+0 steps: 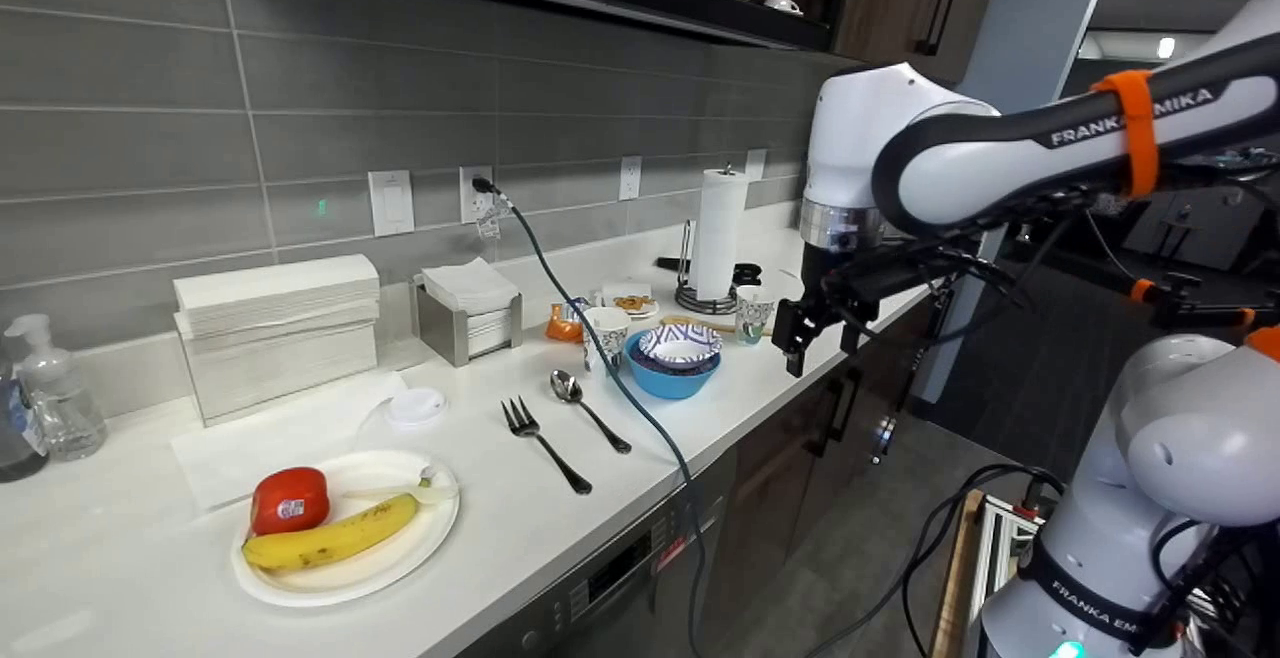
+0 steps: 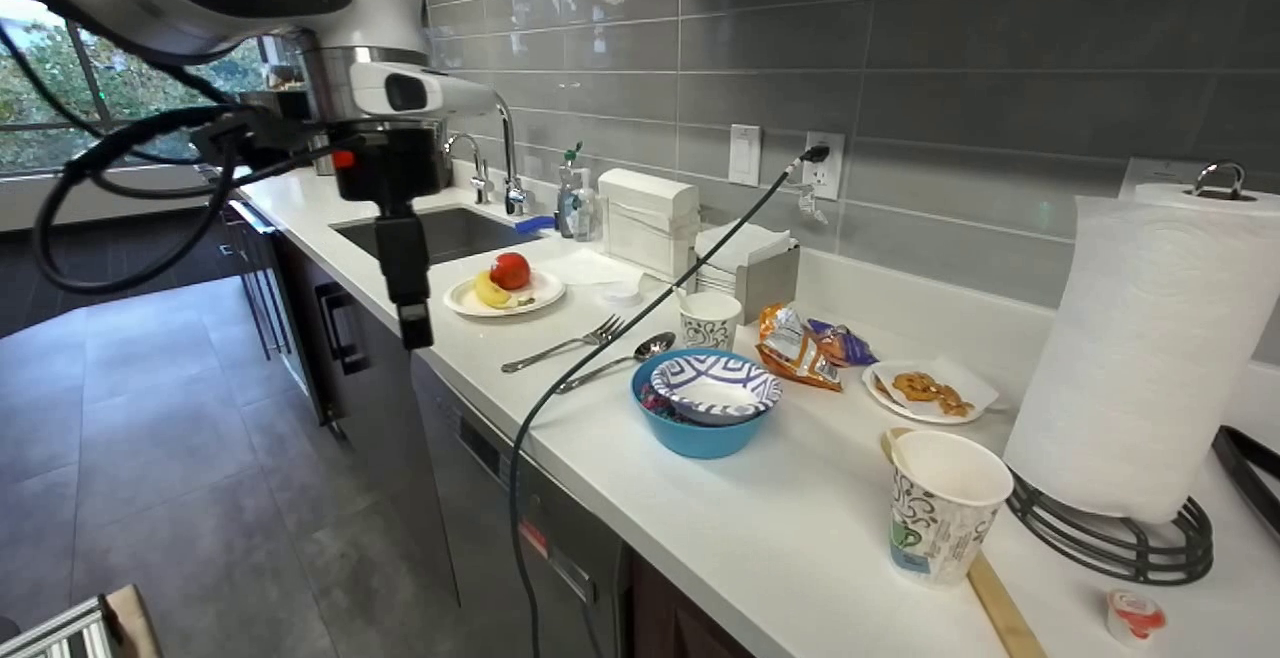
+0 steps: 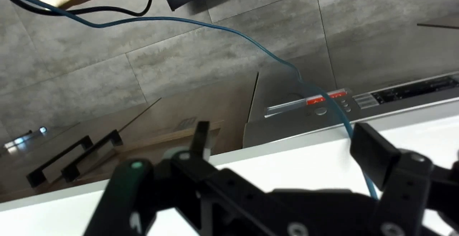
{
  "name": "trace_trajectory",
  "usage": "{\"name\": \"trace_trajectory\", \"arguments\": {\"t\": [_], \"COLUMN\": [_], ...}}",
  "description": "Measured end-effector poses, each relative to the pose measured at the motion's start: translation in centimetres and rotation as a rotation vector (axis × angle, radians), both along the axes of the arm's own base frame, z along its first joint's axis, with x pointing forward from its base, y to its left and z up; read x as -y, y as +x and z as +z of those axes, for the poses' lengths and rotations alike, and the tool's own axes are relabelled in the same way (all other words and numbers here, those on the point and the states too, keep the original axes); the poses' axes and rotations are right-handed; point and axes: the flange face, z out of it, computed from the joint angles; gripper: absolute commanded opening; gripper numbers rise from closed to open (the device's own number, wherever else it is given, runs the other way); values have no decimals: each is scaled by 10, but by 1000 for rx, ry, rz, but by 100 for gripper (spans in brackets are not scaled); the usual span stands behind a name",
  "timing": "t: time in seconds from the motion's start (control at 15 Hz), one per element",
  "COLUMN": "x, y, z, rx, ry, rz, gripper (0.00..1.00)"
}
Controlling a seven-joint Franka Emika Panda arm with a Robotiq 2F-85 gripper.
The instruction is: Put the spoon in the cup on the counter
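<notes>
A metal spoon (image 1: 567, 387) (image 2: 654, 346) lies on the white counter (image 1: 510, 543) (image 2: 810, 513) beside a fork (image 1: 543, 445). A patterned paper cup (image 1: 616, 331) (image 2: 711, 324) stands upright behind the blue bowl, with a pale stick-like thing in it. Another patterned cup (image 1: 754, 315) (image 2: 940, 523) stands by the paper towel roll. My gripper (image 1: 822, 346) (image 2: 415, 326) is above the counter's front edge, away from spoon and cups. In the wrist view my gripper (image 3: 285, 139) is open, fingers wide apart with nothing between; the spoon and cups are not visible there.
A blue cable (image 1: 640, 408) runs from the wall outlet across the counter and over its edge; it also shows in the wrist view (image 3: 344, 119). A blue bowl (image 1: 668, 385), a plate (image 1: 350, 590) with tomato and banana, napkins (image 1: 487, 331) and a towel roll (image 1: 718, 238) stand around.
</notes>
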Motion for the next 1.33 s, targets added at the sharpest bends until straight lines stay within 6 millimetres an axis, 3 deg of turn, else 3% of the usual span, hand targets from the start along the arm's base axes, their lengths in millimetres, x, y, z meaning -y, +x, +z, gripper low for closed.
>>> {"name": "trace_trajectory", "arguments": {"t": [0.4,0.6,1.07,1.33], "x": [89,136,212,226], "y": [89,124,175,188], "z": [14,19,19,12], "rx": [-7,13,251,360], "ry": [129,189,206,158], "rz": [-280,-424,-721,-743], "gripper": [100,100,100,100]}}
